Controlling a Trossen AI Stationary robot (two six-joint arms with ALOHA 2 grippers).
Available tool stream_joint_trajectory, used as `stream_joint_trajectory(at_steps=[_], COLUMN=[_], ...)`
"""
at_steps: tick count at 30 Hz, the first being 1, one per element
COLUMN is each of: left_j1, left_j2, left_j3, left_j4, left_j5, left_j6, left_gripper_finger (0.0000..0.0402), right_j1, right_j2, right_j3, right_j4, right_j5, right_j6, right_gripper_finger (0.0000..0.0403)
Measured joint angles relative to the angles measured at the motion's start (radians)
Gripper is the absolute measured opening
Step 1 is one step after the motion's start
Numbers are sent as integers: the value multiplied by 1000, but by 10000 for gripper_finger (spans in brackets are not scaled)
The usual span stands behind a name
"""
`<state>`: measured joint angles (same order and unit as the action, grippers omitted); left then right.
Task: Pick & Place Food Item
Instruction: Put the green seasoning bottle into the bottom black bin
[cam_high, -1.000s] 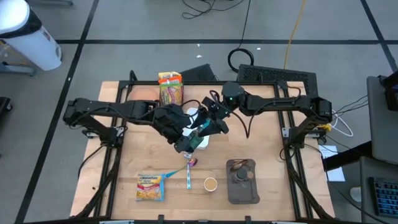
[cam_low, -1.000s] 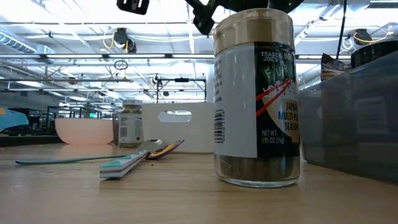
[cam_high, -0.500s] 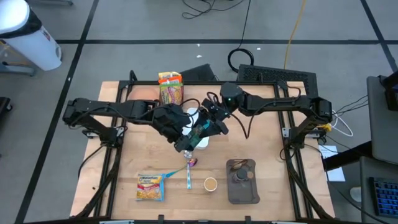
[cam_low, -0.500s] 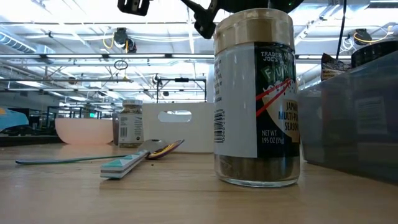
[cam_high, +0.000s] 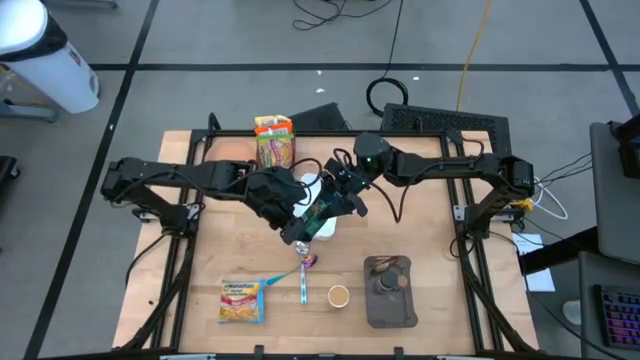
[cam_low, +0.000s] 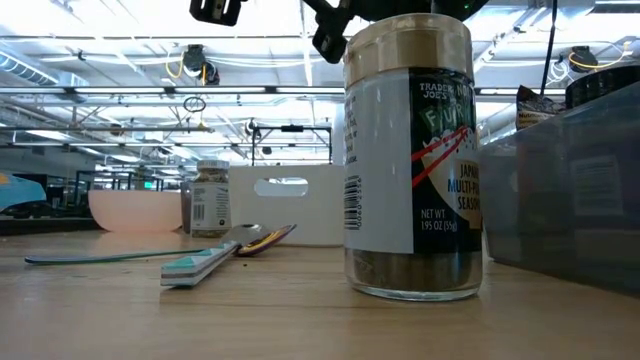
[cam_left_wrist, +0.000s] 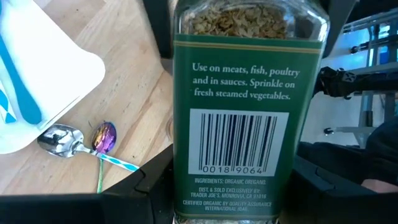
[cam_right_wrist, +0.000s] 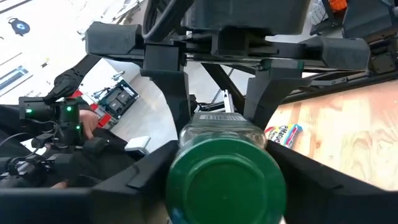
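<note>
An oregano jar (cam_left_wrist: 233, 118) with a green label and a green cap (cam_right_wrist: 224, 180) hangs in the air over the table's middle (cam_high: 322, 215). My left gripper (cam_high: 306, 226) reaches in from the table's left and is shut on the jar's body. My right gripper (cam_high: 340, 205) comes from the right, with its fingers against the cap. In the low view both grippers only show as dark parts at the top edge. My left gripper pinches the jar's lower part (cam_left_wrist: 186, 186) between its two fingers, on two opposite sides of the glass. The jar reaches out past the fingers, cap end away from the wrist, lifted clear of the table. My right gripper has one finger on each side of the green cap (cam_right_wrist: 180, 177), pinching it. The fingers (cam_right_wrist: 137, 177) come about level from the table's right, and the cap's top faces the wrist. The jar runs on beyond the cap, along the fingers' line.
A white tray (cam_high: 312, 186) lies below the grippers. Nearer stand a furikake jar (cam_high: 338, 296), a spoon (cam_high: 308, 262), a noodle packet (cam_high: 241, 300) and a grey bin (cam_high: 390, 292). A snack bag (cam_high: 273, 141) lies at the far edge. A pink bowl (cam_low: 135, 210) shows in the low view.
</note>
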<state>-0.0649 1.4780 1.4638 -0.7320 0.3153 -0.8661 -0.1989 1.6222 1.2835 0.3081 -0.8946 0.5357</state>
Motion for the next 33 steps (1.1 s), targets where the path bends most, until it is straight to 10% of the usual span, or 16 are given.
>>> stream_joint_trajectory(at_steps=[11, 22, 33], left_j1=[0, 45, 78], left_j2=[0, -1, -82], left_j3=[0, 0, 0], left_j4=[-4, 7, -34], left_j5=[-3, 64, 93], left_j6=[-17, -33, 26], left_gripper_finger=[210, 332, 310], right_j1=[-1, -5, -68], right_j2=[0, 0, -60], right_j3=[-1, -1, -2], right_j4=[-1, 20, -30], right_j5=[4, 0, -31], right_j6=[-14, -32, -42], right_gripper_finger=[188, 188, 188])
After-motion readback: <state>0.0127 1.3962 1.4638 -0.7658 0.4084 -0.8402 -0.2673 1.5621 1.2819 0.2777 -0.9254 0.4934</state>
